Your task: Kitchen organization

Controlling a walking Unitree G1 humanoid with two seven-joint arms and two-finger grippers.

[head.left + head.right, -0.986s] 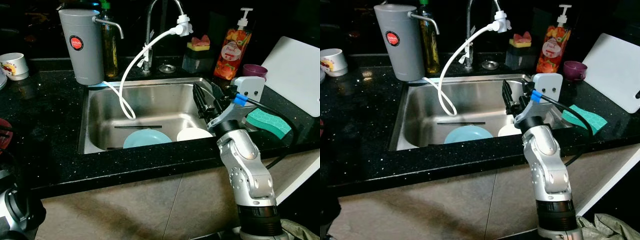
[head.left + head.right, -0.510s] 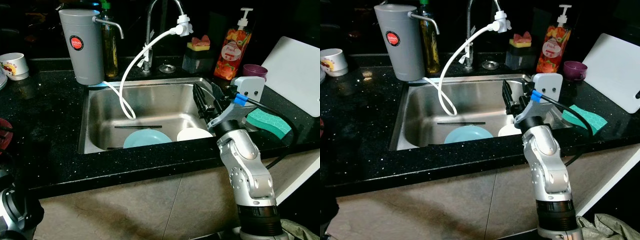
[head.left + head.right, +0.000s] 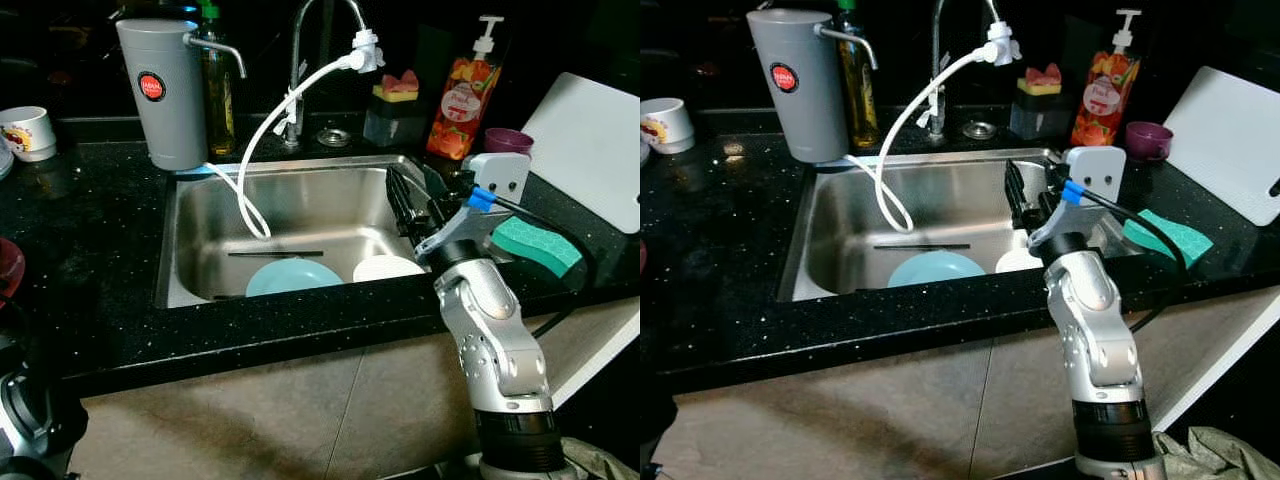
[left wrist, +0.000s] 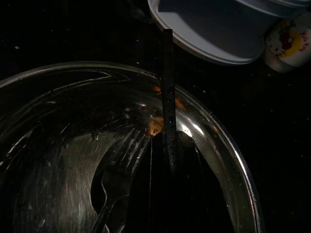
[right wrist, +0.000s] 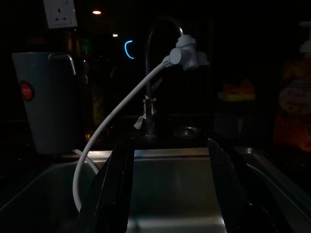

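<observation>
I'm hanging my right pincer (image 3: pixel 412 196) over the sink (image 3: pixel 190 250), fingers spread wide with nothing between them. I judge I'm lining up a pick from the basin. The white bowl (image 3: pixel 388 267) is lying just below and in front of the pincer, the blue plate (image 3: pixel 293 276) beside it, further to my left. Next I need to be dipping down onto the bowl's rim. My left pincer (image 4: pixel 166 116) is hovering over a steel bowl (image 4: pixel 228 160); I cannot tell its state.

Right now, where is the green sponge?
In the head views, the green sponge lies on the black counter right of the sink, just beyond the right gripper and in front of the white cutting board.
</observation>
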